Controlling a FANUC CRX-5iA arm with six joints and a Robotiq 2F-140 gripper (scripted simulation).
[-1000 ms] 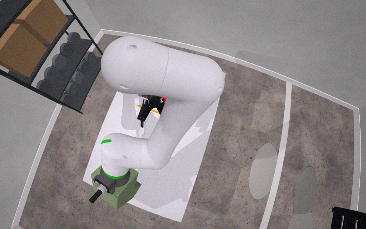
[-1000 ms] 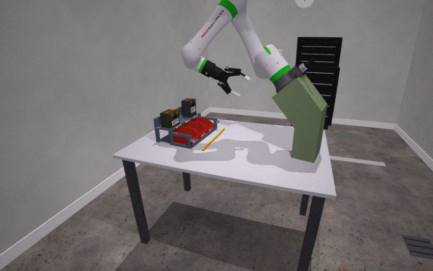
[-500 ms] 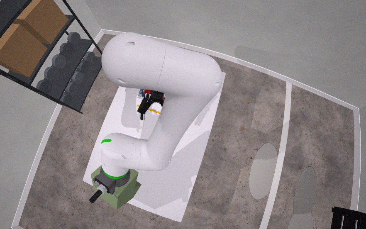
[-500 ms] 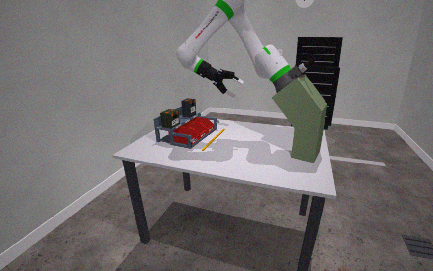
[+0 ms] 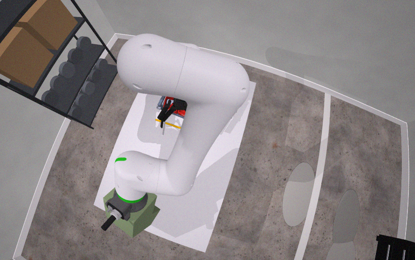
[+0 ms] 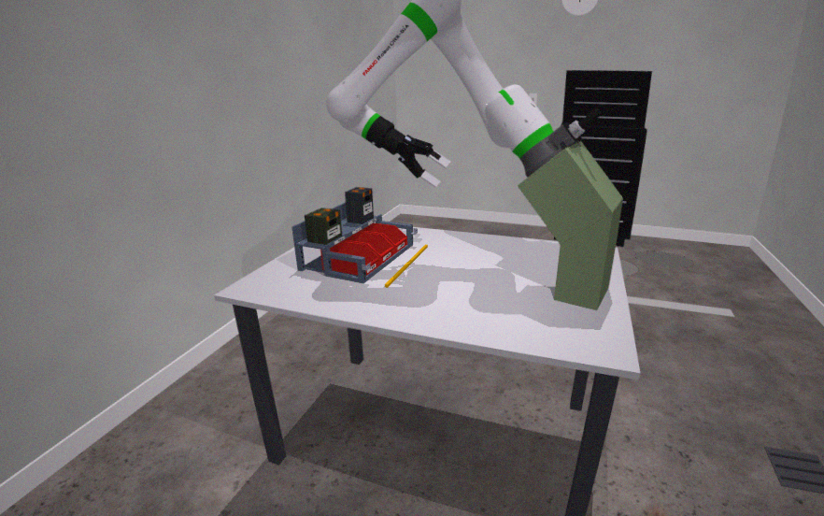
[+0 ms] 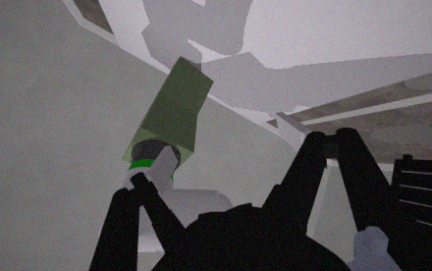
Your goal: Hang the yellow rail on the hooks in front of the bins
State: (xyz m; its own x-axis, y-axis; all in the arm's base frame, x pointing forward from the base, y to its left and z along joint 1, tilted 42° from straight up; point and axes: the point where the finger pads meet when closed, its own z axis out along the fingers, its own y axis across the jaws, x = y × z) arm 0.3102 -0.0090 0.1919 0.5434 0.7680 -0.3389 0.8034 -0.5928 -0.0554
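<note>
Fingers (image 6: pixel 434 170) spread open, yellow rail (image 5: pixel 168 123) (image 6: pixel 406 265) partly hidden from above, hooks hard to make out

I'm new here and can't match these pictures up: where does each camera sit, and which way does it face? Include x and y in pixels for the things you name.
Top: high overhead, looking down; the white arm hides much of the white table (image 5: pixel 195 220) (image 6: pixel 425 322).
Exterior: beside the table, looking across; arm and open black gripper (image 6: pixel 434 170) visible.
Wrist: at the gripper, facing the green angular pedestal; black finger parts show.
Top and exterior share the yellow rail (image 5: pixel 172 124) (image 6: pixel 405 266).
</note>
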